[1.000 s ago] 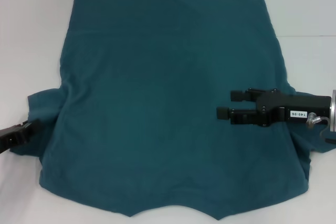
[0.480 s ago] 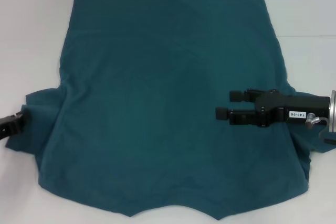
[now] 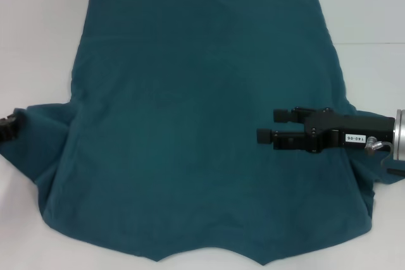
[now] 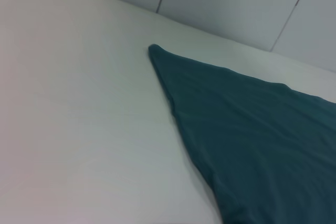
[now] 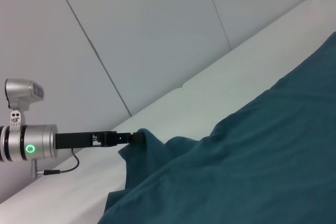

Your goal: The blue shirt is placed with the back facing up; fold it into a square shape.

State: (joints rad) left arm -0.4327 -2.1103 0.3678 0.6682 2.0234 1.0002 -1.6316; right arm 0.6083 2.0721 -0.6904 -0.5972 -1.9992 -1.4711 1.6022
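The blue shirt (image 3: 202,124) lies spread on the white table, plain teal side up, with its hem at the far edge. My left gripper (image 3: 6,128) is at the left border of the head view, at the shirt's left sleeve. In the right wrist view the left gripper (image 5: 137,136) is shut on the sleeve tip, which rises to a peak of the shirt (image 5: 252,166). My right gripper (image 3: 266,125) hovers open over the shirt's right side, fingers pointing toward the middle, nothing between them. The left wrist view shows only the shirt (image 4: 252,135), the table and the wall panels.
White table (image 3: 38,30) surrounds the shirt on the left, right and far sides. Pale wall panels (image 5: 157,35) stand beyond the table's edge. The shirt's right sleeve (image 3: 370,178) lies bunched under the right arm.
The left gripper has moved outward to the left and farther away, drawing the left sleeve out with it. The right gripper has crept slightly toward the shirt's middle.
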